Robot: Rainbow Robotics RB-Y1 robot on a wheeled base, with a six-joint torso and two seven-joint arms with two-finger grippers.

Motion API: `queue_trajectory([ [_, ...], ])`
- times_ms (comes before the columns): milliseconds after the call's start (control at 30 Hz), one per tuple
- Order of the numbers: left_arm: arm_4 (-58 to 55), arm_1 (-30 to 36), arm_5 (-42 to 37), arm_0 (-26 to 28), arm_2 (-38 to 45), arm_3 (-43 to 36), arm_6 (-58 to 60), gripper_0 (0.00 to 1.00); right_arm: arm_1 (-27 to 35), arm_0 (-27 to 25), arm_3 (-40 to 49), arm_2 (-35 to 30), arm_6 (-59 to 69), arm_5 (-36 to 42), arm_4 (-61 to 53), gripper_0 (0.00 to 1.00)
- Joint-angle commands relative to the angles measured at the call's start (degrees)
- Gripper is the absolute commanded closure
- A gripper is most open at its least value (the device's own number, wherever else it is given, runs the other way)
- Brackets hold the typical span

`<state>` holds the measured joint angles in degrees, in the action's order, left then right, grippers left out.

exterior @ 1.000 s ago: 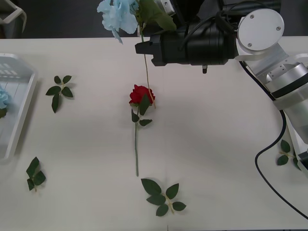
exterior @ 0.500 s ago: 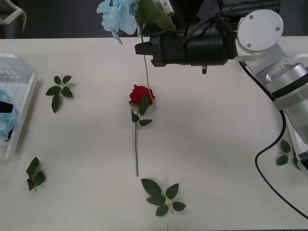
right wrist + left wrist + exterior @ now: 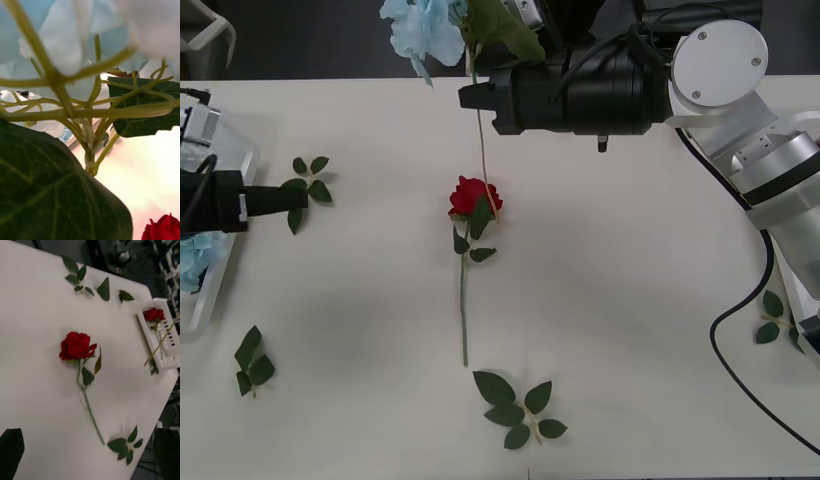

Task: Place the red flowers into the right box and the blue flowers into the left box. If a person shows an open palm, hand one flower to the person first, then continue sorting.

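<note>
Blue flower (image 3: 423, 28), pale hydrangea head with large leaf: raised above far side of table (image 3: 630, 300), long stem hanging down across red bloom's right edge; clamped in right tool (image 3: 468, 97), black, reaching in from right. Underside of head, branching stalks and leaves close up in right wrist view (image 3: 90, 112).
Red flower (image 3: 472, 198): flat on table centre, stem toward near edge; seen also from left wrist (image 3: 77, 345).
Left tool (image 3: 292, 196): black, at left edge, above table beside left box; fingers apart at wrist-view corners (image 3: 11, 450), empty.
Left box (image 3: 220, 260): white tray, one blue flower (image 3: 192, 255) inside.
Right box (image 3: 165, 352): white tray holding red flower (image 3: 153, 314).
Loose leaf sprigs (image 3: 518, 408): scattered on table.
</note>
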<state>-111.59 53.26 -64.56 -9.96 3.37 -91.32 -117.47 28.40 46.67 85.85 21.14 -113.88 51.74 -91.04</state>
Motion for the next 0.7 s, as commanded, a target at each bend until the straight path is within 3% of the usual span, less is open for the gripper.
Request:
queue_trajectory([
  [33,-1.52,-3.25,11.38,-2.25,-8.73,-7.82,4.26,0.0,-0.89,1.23,0.81,0.21,-2.48,-0.59,-1.07,1.0],
  [167,-1.17,-5.45,19.12,-2.78,-14.27,-12.47,4.17,0.0,-0.89,1.23,0.81,0.21,-2.4,-0.59,-1.25,1.0],
  [500,14.3,-16.34,21.49,-9.11,-19.37,-14.14,4.26,0.0,-0.98,1.23,0.9,0.48,-2.4,-0.59,-1.33,1.0],
  [700,20.8,-21.97,25.18,-10.25,-22.44,-14.14,4.7,0.0,-0.98,1.23,0.99,0.65,-2.48,-0.59,-1.42,1.0],
])
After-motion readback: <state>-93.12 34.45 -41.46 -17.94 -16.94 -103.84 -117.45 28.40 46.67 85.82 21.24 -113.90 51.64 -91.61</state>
